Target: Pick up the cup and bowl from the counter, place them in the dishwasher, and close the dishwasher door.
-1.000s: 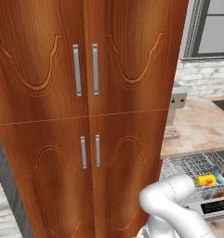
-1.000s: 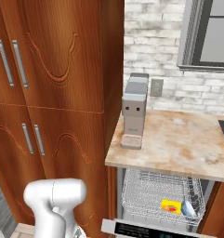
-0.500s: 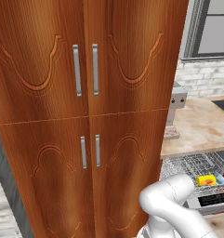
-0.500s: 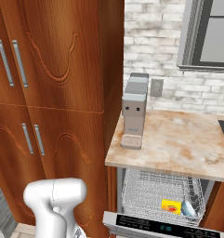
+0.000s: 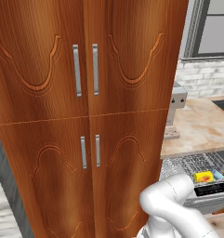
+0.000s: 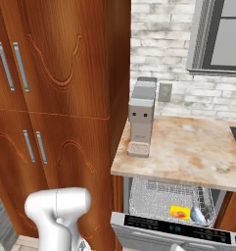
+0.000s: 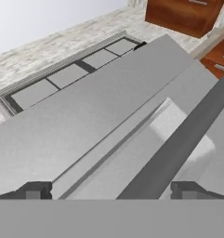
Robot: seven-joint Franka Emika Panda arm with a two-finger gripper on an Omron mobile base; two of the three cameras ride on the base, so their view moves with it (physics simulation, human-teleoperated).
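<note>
The cup (image 6: 179,212) and bowl (image 6: 197,214) are already racked; the end effector (image 7: 111,190), spread wide and empty, is pressed against the door (image 7: 132,135) for closing.

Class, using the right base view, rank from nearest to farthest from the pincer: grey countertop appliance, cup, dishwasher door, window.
The pincer faces the door's outer side.
1. dishwasher door, bottom, right at it.
2. cup, just behind the door.
3. grey countertop appliance, higher, left.
4. window, top right, farthest back.
</note>
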